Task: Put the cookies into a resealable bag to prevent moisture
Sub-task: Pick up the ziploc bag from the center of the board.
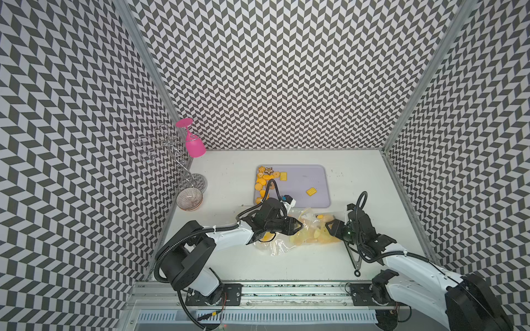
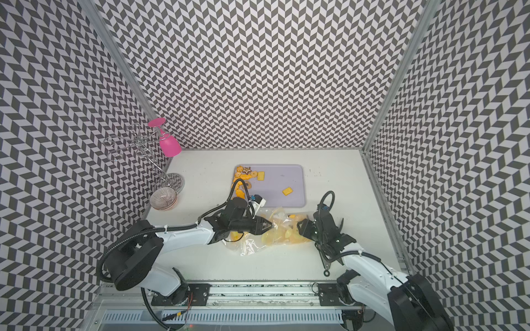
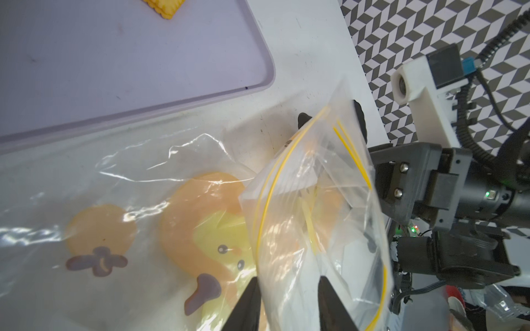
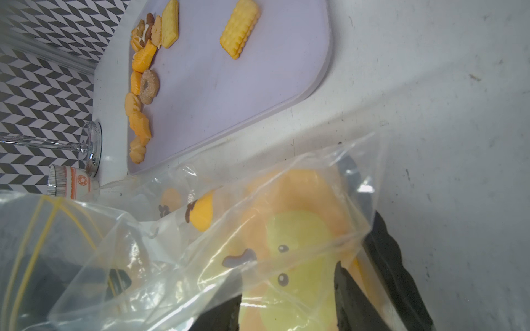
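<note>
Cookies crowd one edge of the lilac tray. My left fingers stand narrowly apart astride the rim of the clear bag — my right fingers sit among its folds; whether they grip, I cannot tell.

Both top views: mounted high above the worktop's front edge, looking steeply down toward its back edge. The whole surface is covered and the framing is nearly identical.

Left wrist view: very close, low over the bag, facing the tray's front right corner.

Right wrist view: equally close, facing the worktop's left edge. It shares bag and tray.
</note>
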`<state>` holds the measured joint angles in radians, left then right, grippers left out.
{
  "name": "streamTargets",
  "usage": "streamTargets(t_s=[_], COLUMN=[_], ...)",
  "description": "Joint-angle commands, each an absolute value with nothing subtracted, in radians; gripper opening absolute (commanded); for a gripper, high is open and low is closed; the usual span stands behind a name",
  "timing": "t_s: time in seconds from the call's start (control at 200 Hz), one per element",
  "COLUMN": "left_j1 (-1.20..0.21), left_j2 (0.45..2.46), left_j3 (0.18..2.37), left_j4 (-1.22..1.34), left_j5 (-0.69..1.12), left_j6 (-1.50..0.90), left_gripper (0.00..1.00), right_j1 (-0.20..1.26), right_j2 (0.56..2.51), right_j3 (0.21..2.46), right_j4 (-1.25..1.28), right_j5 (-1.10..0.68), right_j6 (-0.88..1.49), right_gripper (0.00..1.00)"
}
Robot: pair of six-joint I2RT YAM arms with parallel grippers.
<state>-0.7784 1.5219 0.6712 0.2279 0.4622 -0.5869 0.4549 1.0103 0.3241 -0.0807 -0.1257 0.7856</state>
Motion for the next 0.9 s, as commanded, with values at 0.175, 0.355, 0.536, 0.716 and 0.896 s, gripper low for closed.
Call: streamTargets(t_s=[0.175,0.355,0.536,0.716,0.896], left_j1=[-0.783,-0.771,-0.662,-0.517,-0.408], left_j2=[1.467,1.352,1.248,1.176,1.139], left_j3=[0.678,0.762,0.892,1.064,1.147], left_j4=[0.212,0.052,-0.170,-0.381,-0.468], left_j5=[0.418,0.311,0.218,0.082,0.012], left_j6=[-0.582,-0.565,-0.557,-0.500,-0.466], left_gripper=[0.00,0.00,0.00,0.00,0.00], right_j1=[0.448,0.449,0.449,0.449,0.451], right_j2=[0.956,0.783,0.640,0.760,0.850], right_j3=[0.344,0.397,0.407,0.489,0.506], right_j4=[-0.087,-0.142,-0.185,-0.411,-0.584], right_j5=[-0.113,-0.032,0.129,0.218,0.235], right_j6=[0.758,0.719,0.703,0.743,0.840], right_gripper=[0.49,0.60,0.78,0.85,0.90])
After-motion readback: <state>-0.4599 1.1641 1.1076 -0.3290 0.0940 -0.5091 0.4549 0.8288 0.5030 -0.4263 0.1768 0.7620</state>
